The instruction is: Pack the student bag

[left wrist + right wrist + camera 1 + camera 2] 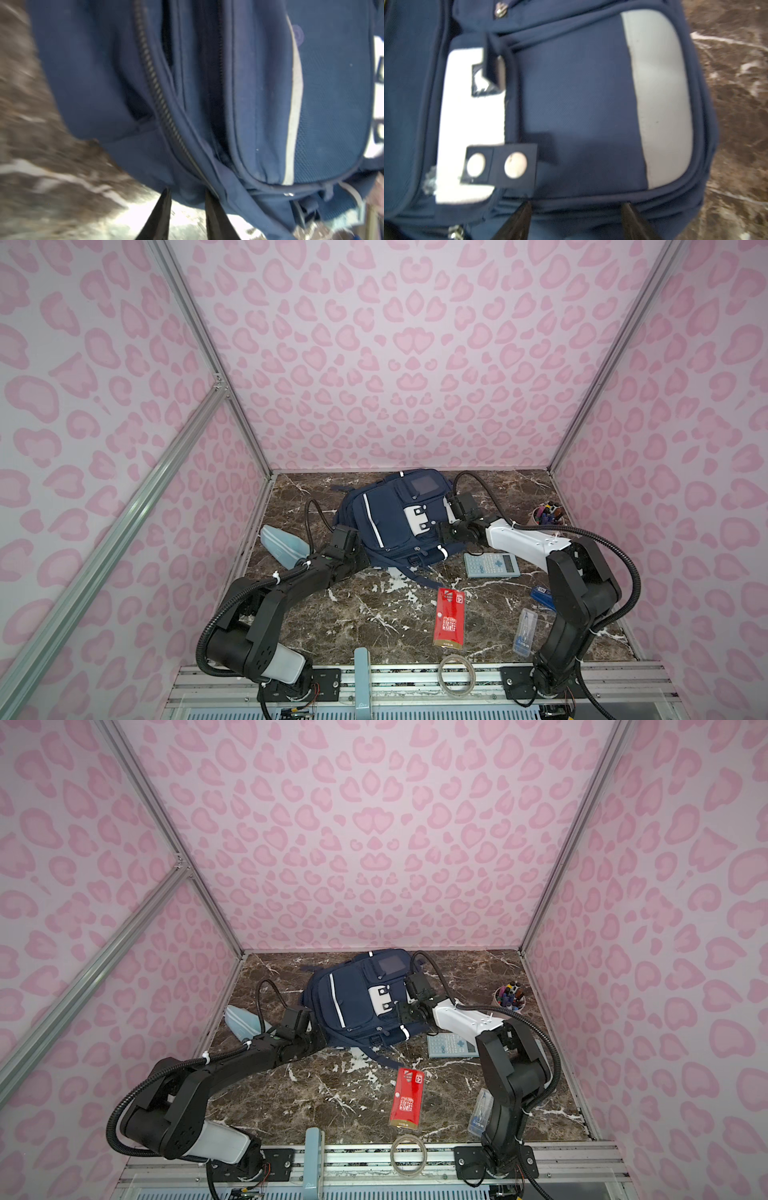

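The student bag (395,522) (357,1006), a navy backpack with white stripes and white patches, lies flat at the back middle of the marble table in both top views. My left gripper (362,558) (187,191) is at the bag's near left corner. Its narrow jaws are part open around a fold of the bag's blue fabric (187,187) beside a zipper (158,93). My right gripper (439,531) (576,204) is at the bag's right side next to the white patch (471,124). It is open wide, with its tips against the seams of a pocket edge.
A light-blue pouch (282,545) lies left of the bag. A calculator (491,565), a red packet (449,618), a clear case (525,630) and a blue box (542,595) lie at the front right. A cup of markers (547,514) stands at the right wall. A tape ring (457,674) rests on the front rail.
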Controlling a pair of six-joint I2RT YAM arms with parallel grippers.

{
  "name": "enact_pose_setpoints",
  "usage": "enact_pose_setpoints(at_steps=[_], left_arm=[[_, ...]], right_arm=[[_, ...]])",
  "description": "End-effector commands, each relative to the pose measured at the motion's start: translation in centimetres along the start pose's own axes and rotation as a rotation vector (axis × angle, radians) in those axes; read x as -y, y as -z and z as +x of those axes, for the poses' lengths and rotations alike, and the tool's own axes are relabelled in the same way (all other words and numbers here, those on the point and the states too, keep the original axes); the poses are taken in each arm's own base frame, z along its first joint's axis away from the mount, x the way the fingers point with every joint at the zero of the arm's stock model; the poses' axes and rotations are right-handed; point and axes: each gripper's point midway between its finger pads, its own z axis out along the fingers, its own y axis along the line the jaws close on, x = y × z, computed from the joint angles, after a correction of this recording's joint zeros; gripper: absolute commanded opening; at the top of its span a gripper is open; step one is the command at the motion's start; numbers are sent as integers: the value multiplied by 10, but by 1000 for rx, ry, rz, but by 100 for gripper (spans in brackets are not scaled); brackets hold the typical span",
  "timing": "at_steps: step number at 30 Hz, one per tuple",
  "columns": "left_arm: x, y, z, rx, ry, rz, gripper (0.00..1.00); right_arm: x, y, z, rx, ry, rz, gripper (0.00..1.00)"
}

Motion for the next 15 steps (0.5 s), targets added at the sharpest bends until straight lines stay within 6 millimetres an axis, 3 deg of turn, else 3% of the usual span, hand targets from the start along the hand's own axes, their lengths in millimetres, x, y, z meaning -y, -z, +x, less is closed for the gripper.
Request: enact_pose_setpoints(at_steps=[1, 4, 9, 11, 15], left_arm=[[-7, 7, -26, 71, -36, -54, 32], [-16, 16, -43, 108, -34, -94, 32], [-21, 49, -64, 197, -37, -125, 35], [-12, 67, -64, 218, -35, -70, 35], [30, 99, -45, 208, -64, 176, 55]], right_arm=[[-20, 3, 25, -96, 97, -51, 67], [-28, 14, 26, -83, 217, 29, 68], [-37, 50, -1, 72, 423, 136, 81], [-38, 54, -10, 123, 490, 151, 86], [-37, 41, -23, 74, 559, 117, 89]])
